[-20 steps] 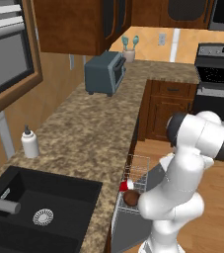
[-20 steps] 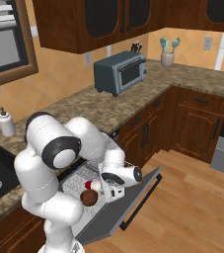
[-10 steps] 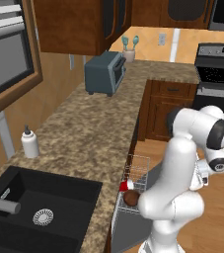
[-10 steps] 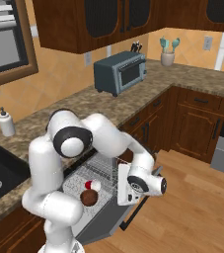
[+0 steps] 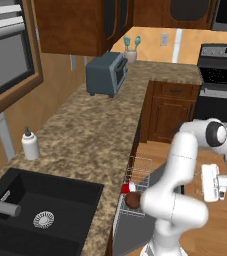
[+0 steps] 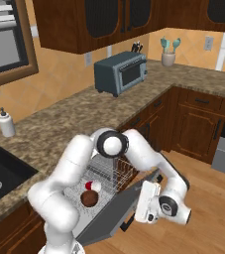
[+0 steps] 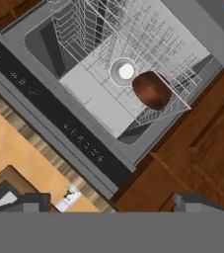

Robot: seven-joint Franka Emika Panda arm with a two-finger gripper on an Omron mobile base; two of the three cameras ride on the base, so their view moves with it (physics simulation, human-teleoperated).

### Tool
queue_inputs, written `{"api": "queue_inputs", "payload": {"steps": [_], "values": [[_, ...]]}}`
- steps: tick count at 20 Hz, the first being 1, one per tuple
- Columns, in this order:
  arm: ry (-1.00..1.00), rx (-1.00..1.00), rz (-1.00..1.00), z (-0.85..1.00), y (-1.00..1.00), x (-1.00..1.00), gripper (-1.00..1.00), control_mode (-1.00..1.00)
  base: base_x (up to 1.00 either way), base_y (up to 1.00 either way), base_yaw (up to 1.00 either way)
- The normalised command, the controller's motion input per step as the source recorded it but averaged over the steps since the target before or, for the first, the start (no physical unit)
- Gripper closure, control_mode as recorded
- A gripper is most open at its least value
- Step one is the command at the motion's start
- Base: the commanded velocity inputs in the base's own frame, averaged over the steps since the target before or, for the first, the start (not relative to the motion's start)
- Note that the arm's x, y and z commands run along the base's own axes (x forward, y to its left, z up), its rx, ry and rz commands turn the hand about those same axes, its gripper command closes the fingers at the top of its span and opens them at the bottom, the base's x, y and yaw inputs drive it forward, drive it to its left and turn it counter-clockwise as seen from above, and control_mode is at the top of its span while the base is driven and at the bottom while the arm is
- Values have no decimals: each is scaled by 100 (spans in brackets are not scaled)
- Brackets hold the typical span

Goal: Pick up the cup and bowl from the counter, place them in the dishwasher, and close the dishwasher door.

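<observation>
The cup (image 6: 91, 186) and the bowl (image 6: 89, 198) already sit side by side in the dishwasher's rack (image 6: 109, 171), the bowl on the side nearer the sink (image 5: 40, 220); from the hand view both rest tipped on their sides among the white wires. What is left, by the look of it, is the door (image 6: 115, 208), which lies dropped open over the wood floor (image 6: 208, 198).

The gripper (image 6: 142, 202) hangs just past the door's outer edge, out over the floor, with its jaws spread wide and nothing between them. In the hand view the two dark fingertips (image 7: 29, 201) point toward the door's dark control strip (image 7: 59, 123).

The door is a stiff, flat metal panel on a hinge at the cabinet foot. It will likely feel heavier than the dishes and swing in an arc rather than lift straight. Its smooth face offers little to pinch, so the free outer edge, or the underside near it, looks the best place to push up from; a push close to the hinge would give poor leverage.

Room is fair: open floor lies beyond the door, with the corner cabinets (image 6: 198, 124) well apart on the far side. The rack appears drawn out onto the door, so it may have to slide back before the panel can shut. The arm's own elbow arches above the rack and must clear the counter (image 5: 85, 145) edge.
</observation>
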Motion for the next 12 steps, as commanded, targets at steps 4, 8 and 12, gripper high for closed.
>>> {"api": "queue_inputs", "payload": {"steps": [4,8,12], "values": [[0,24,0,-81,-97,0,-100,-100,0,0,0],[2,19,0,-83,-57,0,-100,-100,0,0,0],[9,10,0,-94,-5,8,-100,-100,0,0,0]]}}
